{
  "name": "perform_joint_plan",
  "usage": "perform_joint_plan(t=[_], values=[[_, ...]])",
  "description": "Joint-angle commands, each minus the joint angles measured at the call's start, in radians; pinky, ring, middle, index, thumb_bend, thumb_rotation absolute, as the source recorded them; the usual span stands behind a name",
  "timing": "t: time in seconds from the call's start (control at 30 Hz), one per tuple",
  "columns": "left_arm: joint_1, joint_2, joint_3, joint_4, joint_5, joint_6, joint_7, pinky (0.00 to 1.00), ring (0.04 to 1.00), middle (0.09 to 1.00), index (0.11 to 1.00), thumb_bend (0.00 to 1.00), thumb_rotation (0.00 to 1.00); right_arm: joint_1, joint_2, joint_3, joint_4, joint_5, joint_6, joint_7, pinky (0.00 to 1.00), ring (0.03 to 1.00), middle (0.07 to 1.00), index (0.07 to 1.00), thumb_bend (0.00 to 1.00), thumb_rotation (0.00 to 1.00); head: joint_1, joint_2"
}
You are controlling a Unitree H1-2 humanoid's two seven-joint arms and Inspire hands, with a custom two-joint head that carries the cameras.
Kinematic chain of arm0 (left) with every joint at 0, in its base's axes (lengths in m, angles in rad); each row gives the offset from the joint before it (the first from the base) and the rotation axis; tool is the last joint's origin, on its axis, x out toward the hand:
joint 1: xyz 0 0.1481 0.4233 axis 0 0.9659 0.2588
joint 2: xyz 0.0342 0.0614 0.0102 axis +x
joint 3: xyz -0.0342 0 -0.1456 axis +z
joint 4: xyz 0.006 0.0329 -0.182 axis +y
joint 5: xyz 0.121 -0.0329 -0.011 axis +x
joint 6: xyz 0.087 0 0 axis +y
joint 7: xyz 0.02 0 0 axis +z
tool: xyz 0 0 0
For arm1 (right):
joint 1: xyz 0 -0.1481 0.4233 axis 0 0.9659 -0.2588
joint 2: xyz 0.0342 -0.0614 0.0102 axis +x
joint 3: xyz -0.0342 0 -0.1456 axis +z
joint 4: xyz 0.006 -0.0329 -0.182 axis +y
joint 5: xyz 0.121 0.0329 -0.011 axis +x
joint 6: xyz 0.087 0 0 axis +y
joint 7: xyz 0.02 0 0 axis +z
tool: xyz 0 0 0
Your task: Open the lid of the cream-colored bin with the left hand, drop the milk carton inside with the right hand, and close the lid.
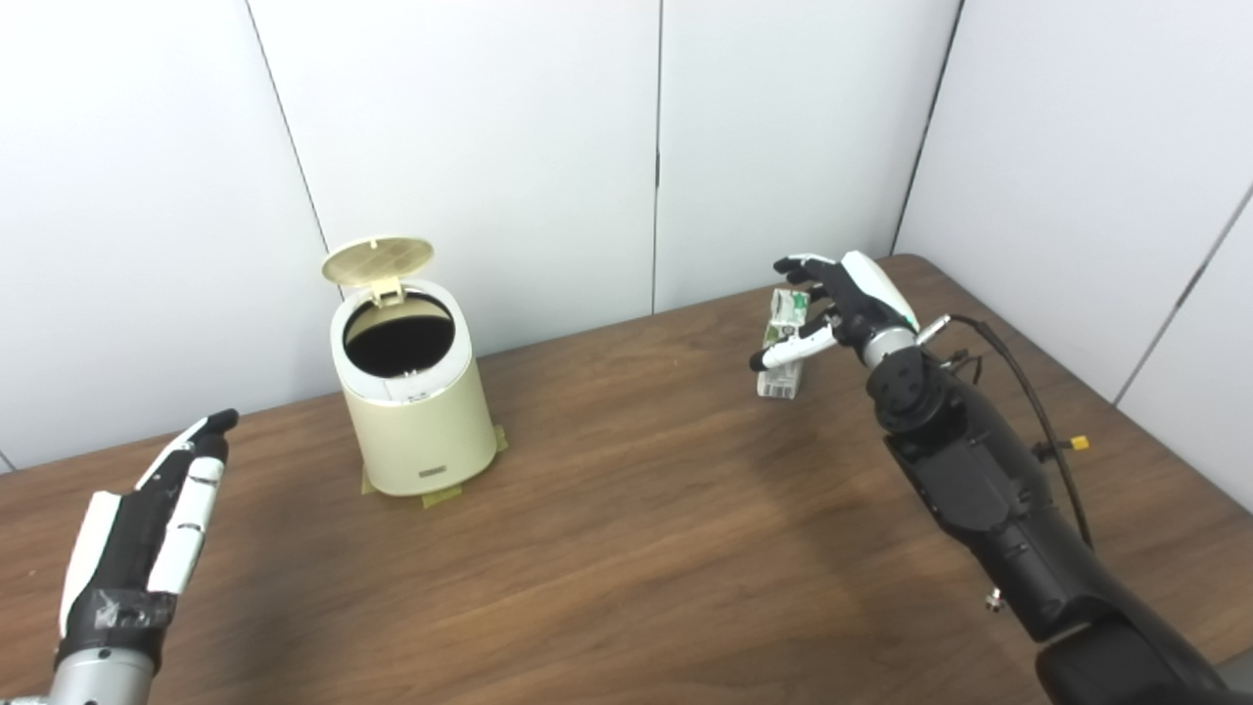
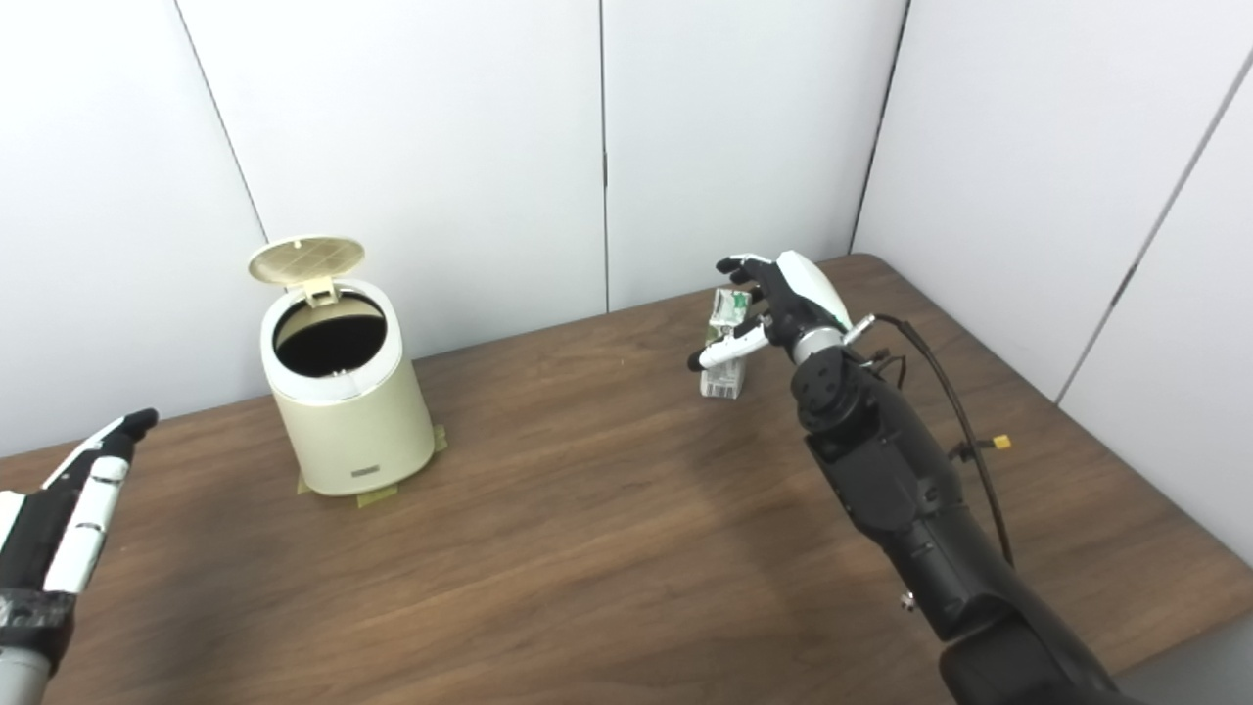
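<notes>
The cream-colored bin stands on the table at the left middle, its round lid tipped up and back, the dark inside showing. The milk carton stands upright on the table right of centre. My right hand is at the carton with its fingers spread around the carton's top and side, not closed on it. My left hand is open, fingers straight, low at the left, apart from the bin.
The brown wooden table has its right edge near my right arm. White wall panels stand close behind the bin and carton. Tape patches lie under the bin's base. A black cable runs along my right forearm.
</notes>
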Motion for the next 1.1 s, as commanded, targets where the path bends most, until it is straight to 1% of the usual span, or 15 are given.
perform_joint_plan(t=[0.0,0.13,0.2,0.23,0.37,0.47,0.57,0.6,0.63,0.67,0.73,0.77,0.8,0.9,1.07], values=[[-0.046,0.016,0.002,-0.028,0.001,-0.021,0.0,1.0,0.981,0.934,0.886,0.42,1.0,-0.035,-0.04,-0.008,-0.015,-0.008,-0.05,-0.009,0.73,0.805,0.821,0.798,0.99,0.09,-0.001,0.0],[-0.049,0.015,-0.001,-0.022,-0.003,-0.031,-0.003,1.0,0.985,0.928,0.874,0.44,1.0,-0.024,-0.048,-0.008,0.011,-0.008,-0.081,-0.015,0.77,0.812,0.812,0.775,0.99,0.11,0.002,-0.001],[-0.052,0.015,-0.002,-0.019,-0.004,-0.037,-0.003,1.0,0.985,0.927,0.874,0.44,1.0,-0.021,-0.052,-0.004,0.022,-0.019,-0.082,-0.019,0.79,0.808,0.797,0.748,1.0,0.14,0.001,0.0],[-0.054,0.014,-0.002,-0.017,-0.008,-0.039,-0.005,1.0,0.987,0.929,0.875,0.45,1.0,-0.018,-0.053,-0.003,0.025,-0.026,-0.085,-0.024,0.79,0.793,0.778,0.734,1.0,0.15,0.001,0.0],[-0.053,0.023,-0.004,-0.015,-0.025,-0.046,-0.022,1.0,0.984,0.939,0.896,0.48,1.0,-0.012,-0.049,0.003,0.029,-0.051,-0.103,-0.051,0.71,0.716,0.704,0.671,0.99,0.13,0.004,0.0],[-0.05,0.028,-0.005,-0.021,-0.028,-0.045,-0.031,0.98,0.975,0.938,0.902,0.48,0.98,-0.007,-0.052,0.015,0.045,-0.08,-0.149,-0.086,0.7,0.706,0.689,0.639,0.96,0.11,0.007,0.001],[-0.047,0.031,-0.004,-0.028,-0.029,-0.042,-0.034,0.96,0.967,0.939,0.902,0.48,0.95,-0.004,-0.04,0.009,0.054,-0.09,-0.165,-0.116,0.65,0.654,0.644,0.593,0.91,0.06,0.007,0.001],[-0.046,0.032,-0.003,-0.029,-0.03,-0.041,-0.035,0.96,0.968,0.941,0.902,0.47,0.95,-0.003,-0.035,0.005,0.058,-0.088,-0.173,-0.123,0.6,0.619,0.622,0.543,0.72,0.1,0.007,0.001],[-0.045,0.033,-0.002,-0.03,-0.03,-0.04,-0.036,0.96,0.971,0.943,0.904,0.47,0.94,-0.003,-0.031,0.002,0.062,-0.086,-0.18,-0.133,0.55,0.576,0.594,0.511,0.6,0.12,0.008,0.001],[-0.045,0.034,-0.002,-0.03,-0.031,-0.039,-0.037,0.97,0.973,0.945,0.905,0.47,0.94,-0.003,-0.025,-0.001,0.066,-0.09,-0.18,-0.148,0.52,0.537,0.544,0.499,0.57,0.06,0.008,0.002],[-0.043,0.036,-0.003,-0.032,-0.03,-0.038,-0.037,0.97,0.977,0.949,0.911,0.47,0.94,-0.005,-0.007,-0.009,0.073,-0.105,-0.176,-0.197,0.43,0.436,0.514,0.509,0.53,0.01,0.01,0.0],[-0.042,0.037,-0.005,-0.031,-0.029,-0.041,-0.037,0.97,0.978,0.95,0.915,0.46,0.93,-0.006,0.003,-0.014,0.077,-0.111,-0.173,-0.221,0.37,0.406,0.513,0.517,0.52,0.01,0.01,-0.001],[-0.041,0.038,-0.006,-0.031,-0.029,-0.043,-0.037,0.97,0.976,0.95,0.916,0.45,0.93,-0.007,0.01,-0.017,0.08,-0.114,-0.171,-0.237,0.36,0.399,0.518,0.515,0.52,0.0,0.01,-0.001],[-0.037,0.04,-0.01,-0.025,-0.035,-0.047,-0.041,0.99,0.982,0.955,0.913,0.43,0.9,-0.008,0.021,-0.021,0.091,-0.122,-0.176,-0.273,0.35,0.396,0.525,0.502,0.52,0.0,0.008,-0.002],[-0.031,0.043,-0.022,-0.021,-0.032,-0.053,-0.042,0.99,0.985,0.963,0.919,0.43,0.88,-0.003,0.038,-0.041,0.083,-0.114,-0.175,-0.304,0.35,0.391,0.521,0.514,0.51,0.0,0.018,-0.005]])
